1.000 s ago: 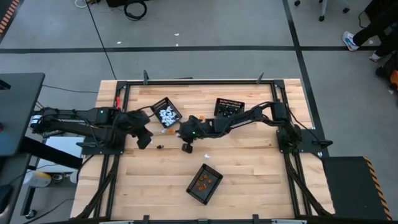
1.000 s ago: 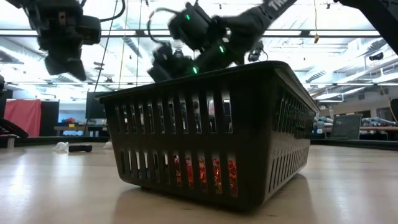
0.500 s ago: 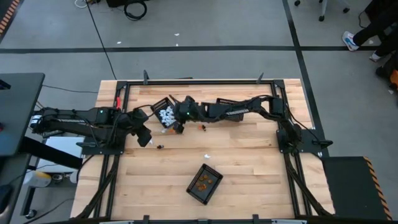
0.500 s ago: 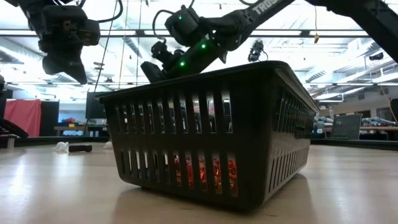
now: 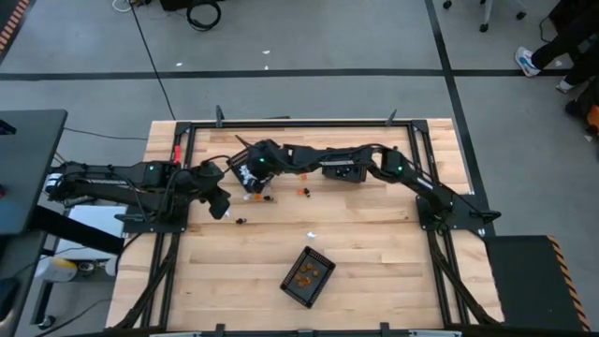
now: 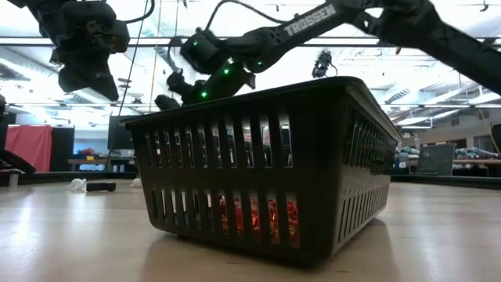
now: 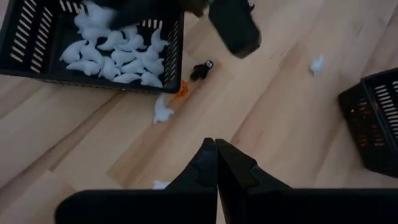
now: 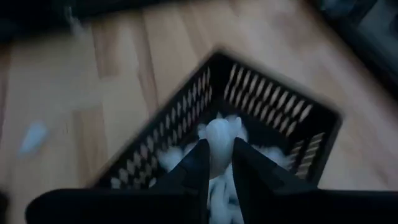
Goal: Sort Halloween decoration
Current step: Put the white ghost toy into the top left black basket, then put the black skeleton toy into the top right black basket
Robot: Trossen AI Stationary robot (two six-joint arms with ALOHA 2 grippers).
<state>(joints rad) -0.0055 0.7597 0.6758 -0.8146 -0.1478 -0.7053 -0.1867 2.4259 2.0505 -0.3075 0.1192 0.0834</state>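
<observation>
The Halloween decoration is a set of tiny trinkets. Many white ones fill the far-left black basket [image 7: 93, 84]. My right gripper [image 8: 217, 146] hangs over that basket [image 8: 273, 106], shut on one white trinket [image 8: 219, 132]. Loose on the wood lie a white one [image 7: 163, 112], an orange one [image 7: 180, 91], a black one [image 7: 200, 70] and another white one [image 5: 312, 234]. My left gripper [image 7: 216, 146] is shut on nothing, above the table's left part [image 5: 221, 208]. My right gripper pinches the white trinket [image 8: 219, 132] between its two fingertips, one finger on each side. The fingers slant down from the table's right. The trinket is lifted clear, above the heap of white ones in the basket.
A basket with black trinkets [image 5: 343, 168] stands at the far middle, under my right arm. A basket with orange trinkets [image 5: 309, 276] stands near the front edge and fills the low view [image 6: 266, 172]. A black frame [image 5: 299, 124] runs round the table.
My right gripper has gone from the table's middle toward the far left and up a little, carrying the white trinket, and now hangs over the basket of white ones. Its arm has stretched out across the basket of black trinkets.
</observation>
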